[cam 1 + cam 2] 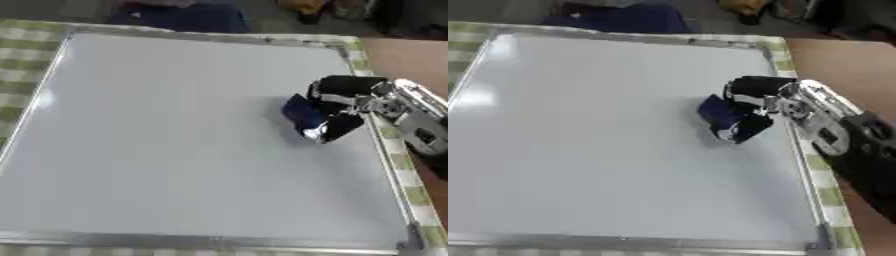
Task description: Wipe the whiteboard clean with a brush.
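Observation:
A large whiteboard [175, 135] with a metal frame lies flat on the table and fills most of both views; its surface looks plain, with no marks that I can make out. My right hand [343, 102] reaches in from the right edge and rests on the board's right part, its fingers curled round a dark blue brush [302, 114] that is pressed on the board. The brush sticks out to the left of the hand. My left hand shows in neither view.
A green-and-white checked cloth [17, 65] lies under the board and shows along its left, right and bottom edges. Bare brown tabletop [842, 65] lies to the right. Dark blue fabric [179, 17] sits beyond the board's far edge.

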